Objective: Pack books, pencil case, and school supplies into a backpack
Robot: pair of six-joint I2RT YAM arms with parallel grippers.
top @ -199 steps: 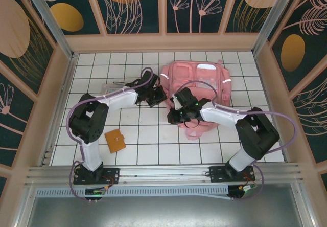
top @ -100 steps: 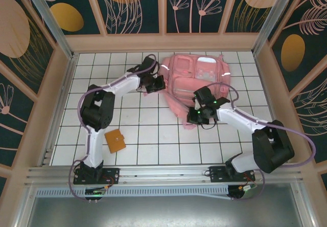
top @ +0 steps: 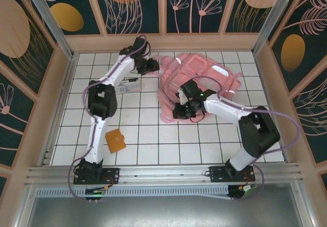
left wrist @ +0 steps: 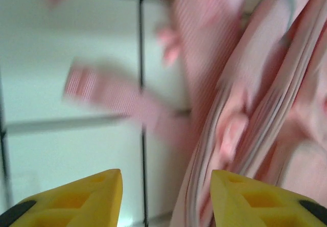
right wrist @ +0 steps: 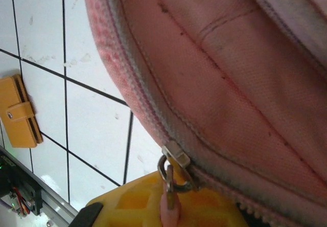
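Tiled table (top: 143,135) bears backpack (top: 196,68), notebook (top: 115,140) — left hand (top: 148,66) spread empty; right hand (top: 181,110) pinching zipper pull.

White gridded table (top: 153,135) enclosed by dark floral panels (top: 133,4).

No readable text, labels or numbers anywhere

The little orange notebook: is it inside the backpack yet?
Out. The notebook lies closed and flat on the table, well apart from the pink backpack.
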